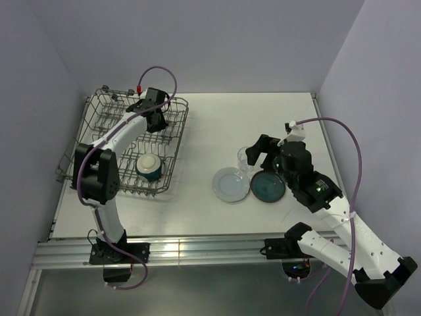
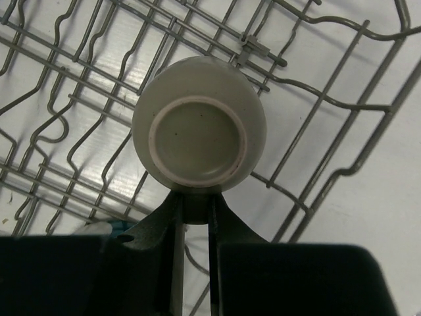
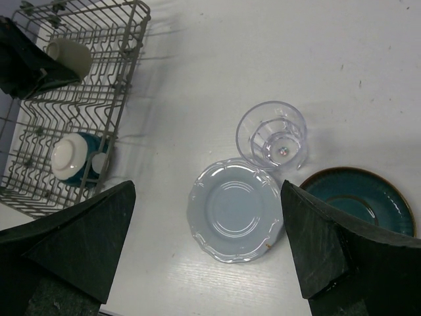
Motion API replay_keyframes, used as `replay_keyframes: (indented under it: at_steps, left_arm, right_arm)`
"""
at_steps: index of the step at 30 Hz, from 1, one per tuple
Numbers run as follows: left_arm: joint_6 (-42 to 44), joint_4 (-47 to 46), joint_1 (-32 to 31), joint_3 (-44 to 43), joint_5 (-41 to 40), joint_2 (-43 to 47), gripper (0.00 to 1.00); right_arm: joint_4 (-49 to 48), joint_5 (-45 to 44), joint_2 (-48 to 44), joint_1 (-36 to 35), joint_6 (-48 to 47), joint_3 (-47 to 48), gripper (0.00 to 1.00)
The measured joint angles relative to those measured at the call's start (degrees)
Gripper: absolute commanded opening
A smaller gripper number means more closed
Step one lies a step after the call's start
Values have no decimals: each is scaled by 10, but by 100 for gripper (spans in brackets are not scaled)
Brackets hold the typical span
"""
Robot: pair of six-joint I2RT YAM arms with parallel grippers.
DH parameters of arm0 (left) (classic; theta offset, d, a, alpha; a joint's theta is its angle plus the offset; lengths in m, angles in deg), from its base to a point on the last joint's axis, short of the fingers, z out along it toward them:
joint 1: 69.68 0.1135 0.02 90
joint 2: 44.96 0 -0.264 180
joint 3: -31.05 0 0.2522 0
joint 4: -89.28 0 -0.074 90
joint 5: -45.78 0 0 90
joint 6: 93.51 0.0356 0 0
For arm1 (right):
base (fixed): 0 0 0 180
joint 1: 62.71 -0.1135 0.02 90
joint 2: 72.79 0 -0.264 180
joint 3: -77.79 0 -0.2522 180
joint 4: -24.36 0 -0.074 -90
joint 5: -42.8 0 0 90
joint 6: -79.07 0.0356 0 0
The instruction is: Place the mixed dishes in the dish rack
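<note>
My left gripper (image 1: 156, 118) is over the far part of the dish rack (image 1: 177, 141). It is shut on the handle of the small olive-brown mug (image 2: 197, 128), which hangs bottom-up above the rack wires (image 2: 329, 99). The mug also shows in the right wrist view (image 3: 71, 56). The dark-rimmed bowl (image 1: 148, 164) lies upside down in the rack's near part. My right gripper (image 1: 265, 157) is open and empty above the pale blue plate (image 3: 235, 210). The clear glass tumbler (image 3: 272, 135) stands upright just behind that plate. The dark teal plate (image 3: 362, 197) lies to its right.
The rack stands at the table's left side, close to the left wall. The two plates and the tumbler (image 1: 244, 157) are grouped right of centre. A metal rail (image 1: 197, 249) runs along the table's near edge.
</note>
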Motion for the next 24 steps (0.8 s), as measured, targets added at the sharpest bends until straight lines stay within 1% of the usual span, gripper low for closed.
replay_keyframes:
  at_steps: [7,12,14,15,17,19,20,21,23,24]
  left_arm:
    - [5,12,0,-74,-16,-89,0]
    - [9,13,0,-88,-17,-124,0]
    - [9,14,0,-90,-17,-133,3]
    - [9,15,0,-90,-17,-136,9]
    - [9,16,0,-93,-17,-142,12]
    - [9,17,0,-97,-17,-147,25]
    - [10,17,0,-100,-17,-150,34]
    - [11,16,0,-101,-17,-151,53]
    - [13,16,0,-101,-19,-151,67]
    - [12,14,0,-101,-19,-151,80]
  right_arm:
    - [10,-1,-6,0,0,-15,98]
    - [10,-1,-6,0,0,-19,98]
    - [10,-1,-6,0,0,-22,98]
    - [10,-1,-6,0,0,-24,98]
    - [11,-1,-5,0,0,-28,98]
    - [10,-1,-3,0,0,-30,98]
    - [10,-1,-3,0,0,-31,98]
    - [10,-1,-3,0,0,-32,98]
    - [10,-1,-3,0,-1,-36,98]
    - [10,-1,-2,0,-1,-36,98]
